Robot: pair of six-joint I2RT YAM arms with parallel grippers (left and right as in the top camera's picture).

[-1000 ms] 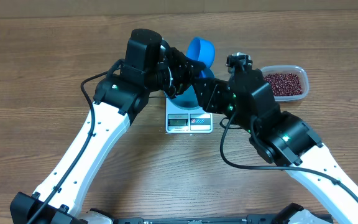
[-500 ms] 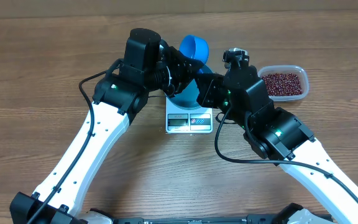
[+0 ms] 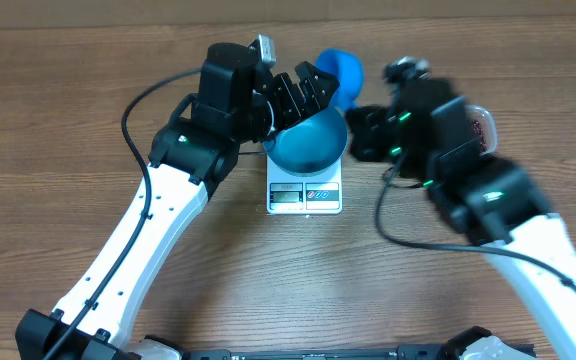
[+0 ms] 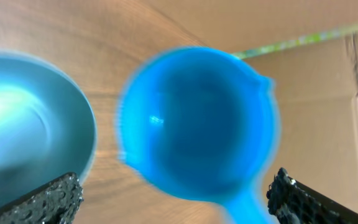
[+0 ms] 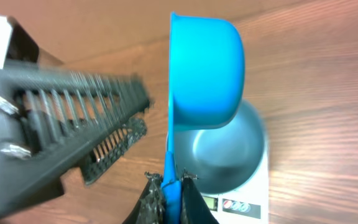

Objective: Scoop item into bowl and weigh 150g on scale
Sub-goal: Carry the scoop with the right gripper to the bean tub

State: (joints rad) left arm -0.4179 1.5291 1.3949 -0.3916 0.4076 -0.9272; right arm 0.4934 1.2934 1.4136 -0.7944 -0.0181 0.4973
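Since the right end effector (image 5: 169, 183) is clamped on its handle, the scoop (image 5: 204, 68) hangs on edge, empty, at the far rim of the bowl (image 3: 308, 145), likely readied for scooping. That bowl sits empty on the scale (image 3: 305, 197); the left end effector (image 3: 303, 88) stands spread, holding nothing.

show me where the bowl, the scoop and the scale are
bowl (image 3: 308, 150): overhead view, on its bare inside
scoop (image 5: 207, 68): right wrist view, on the outer side of its cup
scale (image 3: 305, 198): overhead view, on its front panel
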